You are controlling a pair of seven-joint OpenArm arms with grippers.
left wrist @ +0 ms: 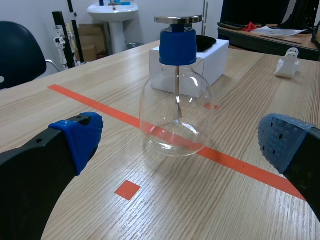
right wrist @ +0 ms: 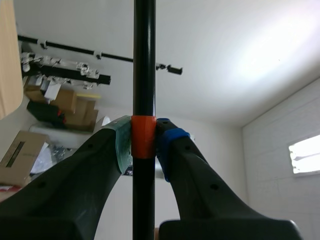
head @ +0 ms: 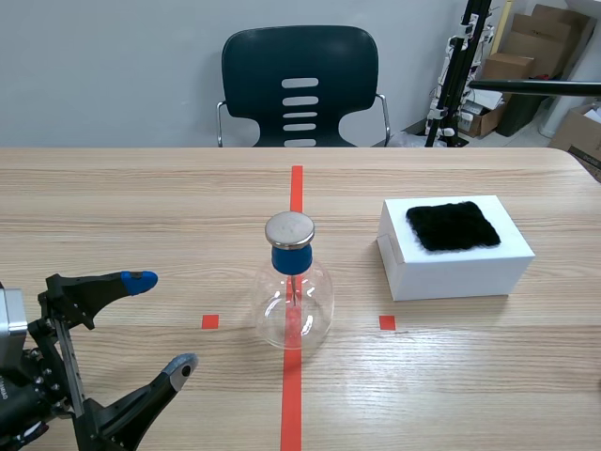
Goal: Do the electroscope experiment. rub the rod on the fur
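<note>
Right gripper [right wrist: 144,142] pinches the rod [head: 535,85] at its orange band, rod roughly level and raised, fur [head: 453,225] lying below it; left gripper [head: 161,321] spread, farther off.

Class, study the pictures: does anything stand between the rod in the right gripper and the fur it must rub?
Nothing visible does. The rod, clamped in the right gripper, is held high at the right; the fur lies bare on the white box. The electroscope stands aside, mid-table.
</note>
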